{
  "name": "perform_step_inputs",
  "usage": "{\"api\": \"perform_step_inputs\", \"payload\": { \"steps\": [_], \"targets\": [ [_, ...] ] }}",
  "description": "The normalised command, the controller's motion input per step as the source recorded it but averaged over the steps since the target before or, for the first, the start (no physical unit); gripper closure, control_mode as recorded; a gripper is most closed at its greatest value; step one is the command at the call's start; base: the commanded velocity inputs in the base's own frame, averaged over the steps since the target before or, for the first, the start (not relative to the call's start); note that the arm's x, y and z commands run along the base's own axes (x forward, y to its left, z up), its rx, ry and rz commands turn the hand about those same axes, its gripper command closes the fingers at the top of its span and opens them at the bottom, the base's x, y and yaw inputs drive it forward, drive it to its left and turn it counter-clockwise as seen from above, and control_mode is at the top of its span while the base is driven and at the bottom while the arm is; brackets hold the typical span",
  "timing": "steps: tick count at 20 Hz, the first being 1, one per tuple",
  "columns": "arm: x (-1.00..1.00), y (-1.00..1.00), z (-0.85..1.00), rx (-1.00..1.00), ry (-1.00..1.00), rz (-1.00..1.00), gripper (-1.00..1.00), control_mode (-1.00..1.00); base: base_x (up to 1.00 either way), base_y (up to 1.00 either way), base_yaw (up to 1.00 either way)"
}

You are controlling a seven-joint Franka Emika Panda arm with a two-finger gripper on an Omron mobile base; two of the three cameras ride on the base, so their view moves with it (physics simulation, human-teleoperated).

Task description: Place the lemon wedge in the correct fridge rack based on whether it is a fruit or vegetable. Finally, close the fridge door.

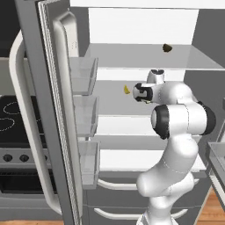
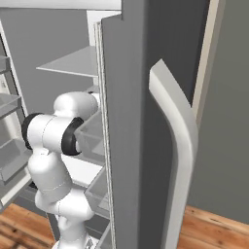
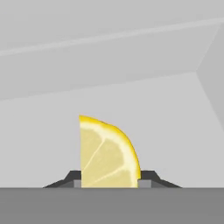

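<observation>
On your far left, the stove (image 1: 9,114) is sitting behind the open left door (image 1: 48,110), whose clear bins (image 1: 83,74) are facing the fridge interior. Moving right, another yellow piece is showing as a small speck just ahead of the arm's wrist, lying on the rack (image 1: 114,94), the lower of the two glass shelves. You are looking at the gripper (image 3: 109,181) from the hand camera: the wedge (image 3: 107,153) is sitting right between the two dark fingers (image 3: 148,178), cut face toward the lens, its rind curving up and to the right, and the fingers are pressing against its two sides, so the gripper is clamping the wedge. Behind it the grey shelf and fridge walls are spreading out. Whether the wedge is touching the rack cannot be told. Higher and further right, a brown lump (image 1: 167,48) is lying on the upper shelf (image 1: 193,59). From the right camera, the right door (image 2: 141,121) is standing open beside the arm.
</observation>
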Motion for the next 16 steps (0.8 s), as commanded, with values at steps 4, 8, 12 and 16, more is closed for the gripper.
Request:
{"api": "perform_step_inputs", "payload": {
  "steps": [4, 8, 12, 16],
  "targets": [
    [0.71, -0.13, -0.13, 0.0, 0.06, 0.0, 1.0, -1.0, 0.0, 0.0, 0.0],
    [0.39, -0.03, -0.36, 0.0, 0.01, 0.0, 1.0, -1.0, 0.0, 0.0, 0.0],
    [0.04, -0.02, -0.55, 0.0, 0.0, 0.01, -1.0, -1.0, 0.0, 0.0, 0.0],
    [-0.02, 0.0, -0.56, 0.0, 0.0, 0.01, -1.0, -1.0, 0.0, 0.0, 0.0]
  ]
}}
